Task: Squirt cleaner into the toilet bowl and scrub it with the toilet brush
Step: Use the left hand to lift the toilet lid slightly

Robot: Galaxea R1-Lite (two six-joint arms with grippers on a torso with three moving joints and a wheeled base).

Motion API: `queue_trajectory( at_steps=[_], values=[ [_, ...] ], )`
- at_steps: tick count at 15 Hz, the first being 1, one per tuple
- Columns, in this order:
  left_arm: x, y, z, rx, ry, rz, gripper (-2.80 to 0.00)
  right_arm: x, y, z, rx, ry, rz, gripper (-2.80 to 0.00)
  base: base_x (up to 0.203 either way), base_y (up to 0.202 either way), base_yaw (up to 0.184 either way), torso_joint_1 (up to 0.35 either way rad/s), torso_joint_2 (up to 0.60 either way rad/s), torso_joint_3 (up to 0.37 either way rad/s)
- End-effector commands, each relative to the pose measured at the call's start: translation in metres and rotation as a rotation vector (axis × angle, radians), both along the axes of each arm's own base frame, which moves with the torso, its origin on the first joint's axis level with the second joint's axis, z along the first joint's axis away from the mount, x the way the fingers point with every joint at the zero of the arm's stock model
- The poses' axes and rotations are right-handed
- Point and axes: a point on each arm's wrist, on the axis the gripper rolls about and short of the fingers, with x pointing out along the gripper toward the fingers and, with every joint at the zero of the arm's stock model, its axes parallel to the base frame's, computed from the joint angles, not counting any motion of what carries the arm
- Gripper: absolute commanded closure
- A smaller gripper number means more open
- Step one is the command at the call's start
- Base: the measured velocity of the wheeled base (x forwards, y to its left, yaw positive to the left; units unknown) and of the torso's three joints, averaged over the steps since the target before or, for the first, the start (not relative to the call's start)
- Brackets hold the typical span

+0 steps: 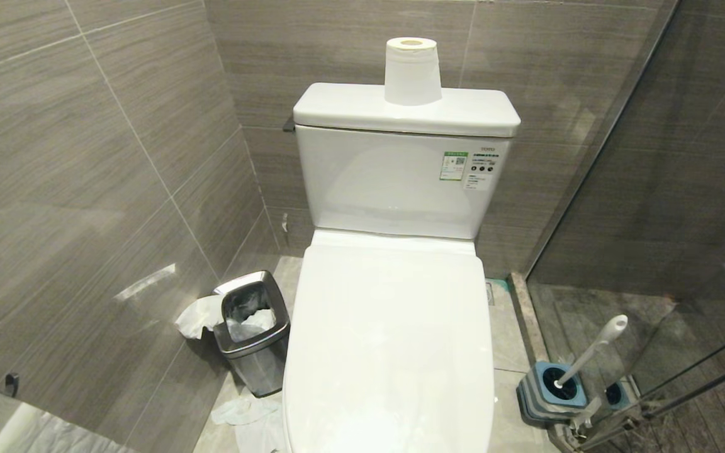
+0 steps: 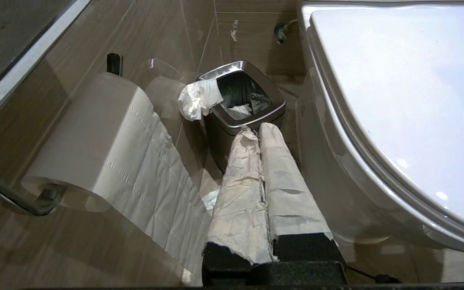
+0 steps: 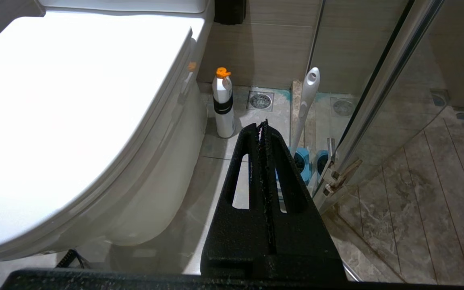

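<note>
Nothing of the task has been started: the toilet bowl (image 1: 387,352) is covered by its lowered lid. The left gripper (image 2: 256,131) and right gripper (image 3: 263,125) are closed and empty. The toilet brush (image 1: 592,349) stands in its blue-grey holder (image 1: 551,393); the cleaner bottle (image 3: 223,104) stands beside the toilet. Lifting the lid is judged the next need.

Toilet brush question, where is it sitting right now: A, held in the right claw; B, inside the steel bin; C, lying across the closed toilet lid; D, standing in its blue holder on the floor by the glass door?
D: the toilet brush stands head-down in its blue holder on the floor beside the glass door, with neither claw touching it.
</note>
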Motion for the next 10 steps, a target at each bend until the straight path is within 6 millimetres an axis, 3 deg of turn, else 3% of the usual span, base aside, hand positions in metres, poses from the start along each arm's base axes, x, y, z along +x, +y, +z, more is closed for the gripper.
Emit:
queue_trajectory(
  at_steps=[1, 5, 10],
  values=[
    [-0.003, 0.0, 0.01, 0.049, -0.043, -0.015, 0.0, 0.0, 0.0, 0.0, 0.001, 0.001, 0.0, 0.0, 0.0, 0.0, 0.0, 0.0, 0.0, 0.0],
    [-0.014, -0.002, 0.039, 0.142, -0.143, -0.09, 0.0, 0.0, 0.0, 0.0, 0.001, 0.001, 0.0, 0.0, 0.0, 0.0, 0.0, 0.0, 0.0, 0.0],
    [-0.023, -0.002, 0.072, 0.145, -0.134, -0.092, 0.0, 0.0, 0.0, 0.0, 0.001, -0.001, 0.0, 0.0, 0.0, 0.0, 0.0, 0.0, 0.0, 0.0]
  ],
)
